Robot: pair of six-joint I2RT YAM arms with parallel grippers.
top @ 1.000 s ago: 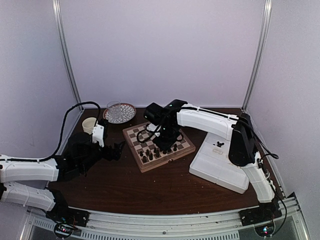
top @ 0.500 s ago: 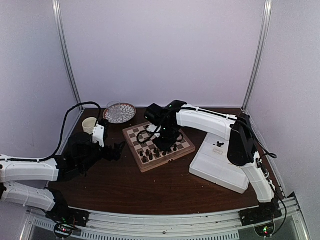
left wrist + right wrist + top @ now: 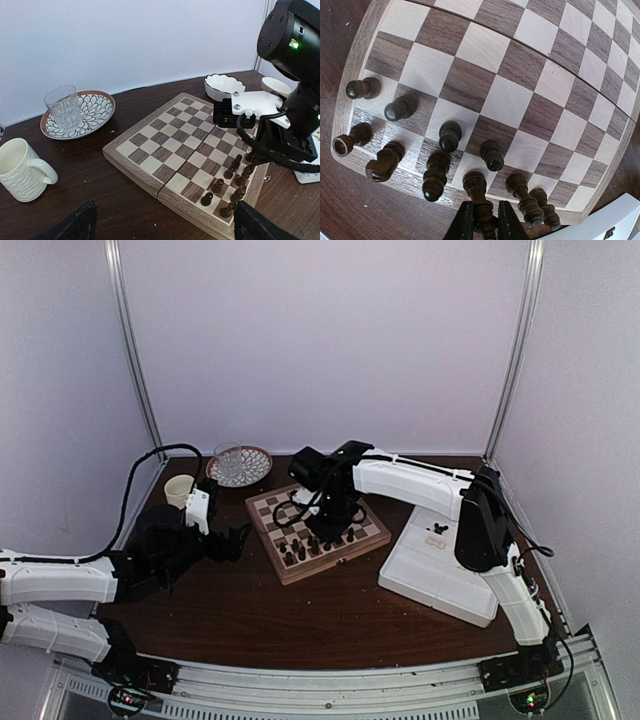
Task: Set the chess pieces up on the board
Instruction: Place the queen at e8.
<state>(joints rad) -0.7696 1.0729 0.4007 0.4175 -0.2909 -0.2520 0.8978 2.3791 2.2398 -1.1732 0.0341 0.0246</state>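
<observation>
Your board (image 3: pixel 165 145) lies mid-table, turned at an angle to the table's edges. The dark chess pieces (image 3: pixel 450 136) are crowded into the two rows along its edge nearest the arm bases, towards the corner away from the white tray (image 3: pixel 430 575).

Your right gripper (image 3: pixel 485 225) hangs over that edge, its jaws drawn in narrow on one dark piece (image 3: pixel 479 200) in the outermost row. You cannot tell whether the piece's base is touching its square.

Your left gripper (image 3: pixel 232 538) hovers just off the board's left side, well apart from the pieces, spread wide and holding nothing. In its wrist view only the tips of its fingers (image 3: pixel 80 225) show at the bottom corners.

Behind the board's left side stand a cream mug (image 3: pixel 22 170) and a glass (image 3: pixel 62 105) on a patterned plate (image 3: pixel 100 100). A white scalloped bowl (image 3: pixel 222 82) sits near the board's far corner.
</observation>
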